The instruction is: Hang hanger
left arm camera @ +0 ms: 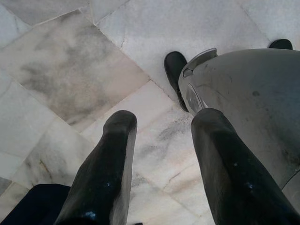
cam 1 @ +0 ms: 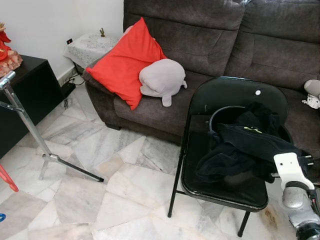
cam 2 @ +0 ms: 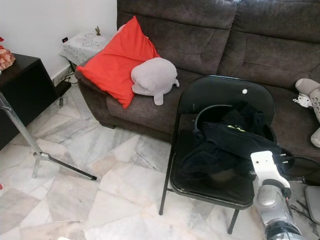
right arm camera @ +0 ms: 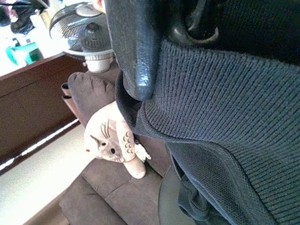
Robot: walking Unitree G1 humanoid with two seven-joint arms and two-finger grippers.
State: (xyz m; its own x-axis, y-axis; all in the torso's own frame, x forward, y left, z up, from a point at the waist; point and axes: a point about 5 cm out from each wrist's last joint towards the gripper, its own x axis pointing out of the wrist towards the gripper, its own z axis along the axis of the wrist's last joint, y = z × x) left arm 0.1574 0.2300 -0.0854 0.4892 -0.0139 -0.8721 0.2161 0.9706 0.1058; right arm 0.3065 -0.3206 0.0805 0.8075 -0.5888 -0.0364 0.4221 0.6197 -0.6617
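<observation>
Right gripper [right arm camera: 154, 51] pressed into dark knit garment [cam 1: 245, 145] on folding chair [cam 1: 235, 100], fingers closed on garment's ribbed edge.

Rim of a round black tub is seen as a dark curved loop at garment's 11 o'clock, against chair back; it is partly buried in cloth. Metal stand [cam 1: 30, 130], at chair's 9 o'clock & well apart, is judged the likely hanging spot. Left gripper [left arm camera: 159, 173] is held open, idle, pointed at marble floor [left arm camera: 70, 70].

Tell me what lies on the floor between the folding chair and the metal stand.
Bare marble floor lies between the folding chair and the metal stand, as the left eye view shows.
</observation>
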